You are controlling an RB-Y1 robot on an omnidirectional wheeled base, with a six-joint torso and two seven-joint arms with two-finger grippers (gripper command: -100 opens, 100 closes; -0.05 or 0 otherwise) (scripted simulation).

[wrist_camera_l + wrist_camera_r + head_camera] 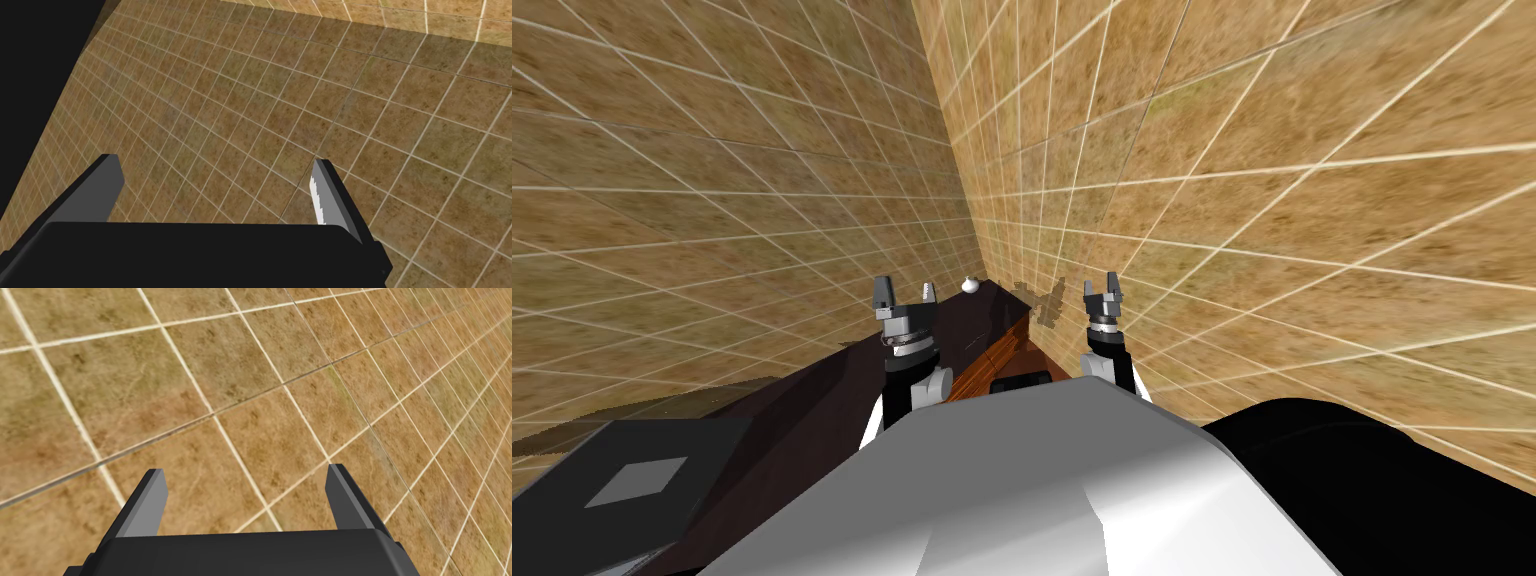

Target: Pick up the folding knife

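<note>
My left gripper point(905, 295) is held up over a long dark counter point(812, 400) that runs toward the corner of two tiled walls. Its fingers stand open with nothing between them, which the left wrist view confirms for the left gripper point(216, 160). My right gripper point(1102, 290) is raised at the same height, just past the counter's right edge and close to the right-hand wall. The right wrist view shows the right gripper point(246, 469) open and empty. A thin pale streak point(977, 341) lies on the dark top beside the left arm; I cannot tell what it is.
A small white rounded object point(970, 285) stands at the counter's far end in the corner. An orange-brown wooden strip point(1004, 350) borders the counter's right side. A dark panel with a light grey square point(632, 482) lies at the near left. A black area point(1392, 490) is at the lower right.
</note>
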